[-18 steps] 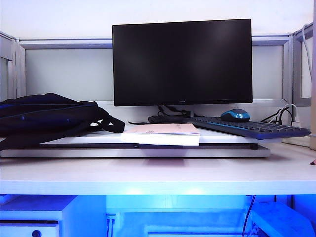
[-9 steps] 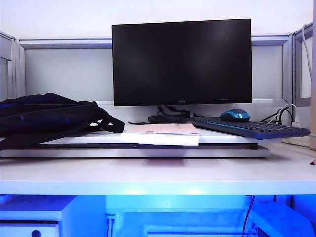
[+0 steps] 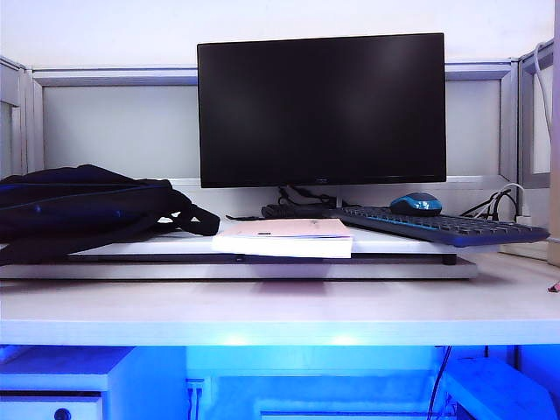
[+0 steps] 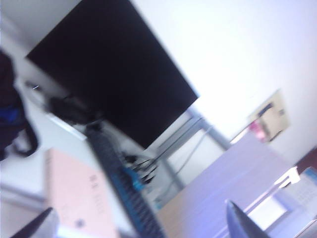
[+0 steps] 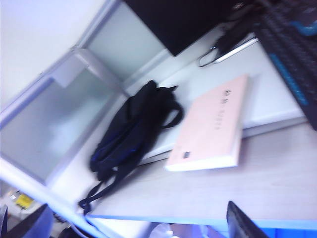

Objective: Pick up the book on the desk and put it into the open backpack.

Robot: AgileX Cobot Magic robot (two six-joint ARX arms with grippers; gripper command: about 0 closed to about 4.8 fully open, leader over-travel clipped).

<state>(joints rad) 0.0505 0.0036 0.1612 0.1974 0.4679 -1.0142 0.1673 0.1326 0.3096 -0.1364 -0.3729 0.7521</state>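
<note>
Nearest, both claws hang above the front of the bench. The left claw (image 4: 141,225) shows only two dark fingertips, set wide apart with nothing between them. The right claw (image 5: 136,223) is the same, spread wide and holding nothing; neither arm appears in the exterior view.

The wide white bench (image 3: 280,311) has a thick front edge, and blue light glows in the space beneath it. On it lies a long raised white board (image 3: 262,260). The pale pink book (image 3: 284,236) lies flat and closed at the middle of that board, its front end jutting past the board's edge. To the left of the book, just beside it, the black backpack (image 3: 83,210) slumps on its side with a strap trailing toward the book; whether its mouth stands open cannot be told. To the right, a dark keyboard (image 3: 437,226) runs at an angle, with a blue and black mouse (image 3: 416,204) behind it.

Farther back stands a large black monitor (image 3: 321,109), its screen dark, cables gathered at its foot. Behind it are grey partition panels (image 3: 122,127) and a plain white wall.
</note>
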